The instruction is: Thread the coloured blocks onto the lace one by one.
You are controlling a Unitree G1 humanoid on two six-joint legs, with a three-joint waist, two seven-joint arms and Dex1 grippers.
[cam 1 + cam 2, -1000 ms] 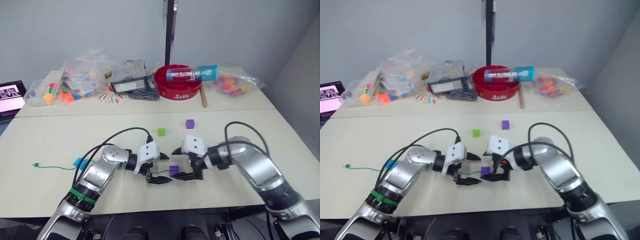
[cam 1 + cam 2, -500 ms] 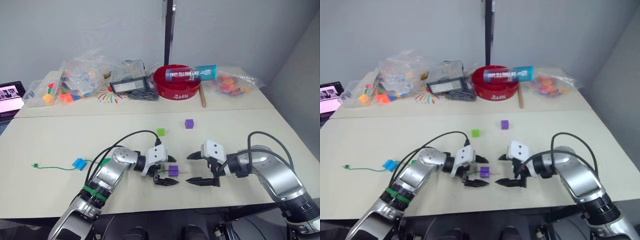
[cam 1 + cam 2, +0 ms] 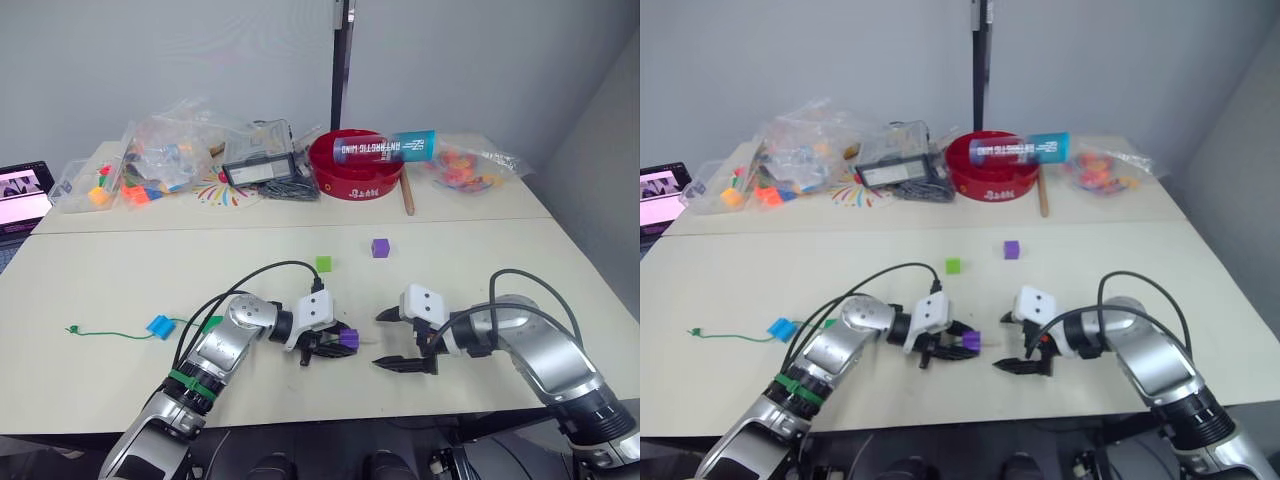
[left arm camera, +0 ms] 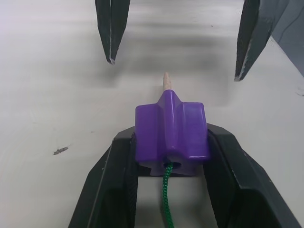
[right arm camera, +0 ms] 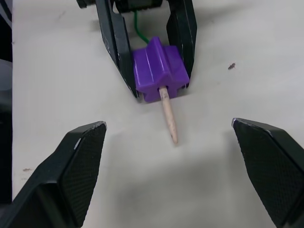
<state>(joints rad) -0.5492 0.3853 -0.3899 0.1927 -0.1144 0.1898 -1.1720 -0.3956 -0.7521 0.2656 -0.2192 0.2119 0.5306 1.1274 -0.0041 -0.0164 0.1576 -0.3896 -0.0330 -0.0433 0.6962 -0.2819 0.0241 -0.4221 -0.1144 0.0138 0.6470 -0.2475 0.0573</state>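
1. Gripping a purple block (image 4: pixel 172 131) between its two black fingers, the left hand (image 3: pixel 333 343) is resting low over the near part of the pale table (image 3: pixel 470 270).
2. Running into the back of that block is the green lace (image 4: pixel 166 198), its pale stiff tip (image 5: pixel 168 121) poking out of the far face and lying on the table.
3. Trailing away to the robot's left, the lace is passing a blue block (image 3: pixel 158 326) and ending in a small knot (image 3: pixel 71 329) near the table's left edge.
4. Facing the left hand from just beside it, the right hand (image 3: pixel 396 340) is holding its fingers spread wide and gripping nothing, the lace tip pointing into the gap between them.
5. Sitting loose farther back on the table are a light green block (image 3: pixel 323 264) and a second purple block (image 3: pixel 379 248), apart from each other and well apart from both hands.
6. Lining the far side of the table are clear plastic bags of toy pieces (image 3: pixel 165 150), a red bowl (image 3: pixel 354 170) with a blue can (image 3: pixel 392 146) lying across its rim, and a wooden stick (image 3: pixel 407 197) just beside the bowl.
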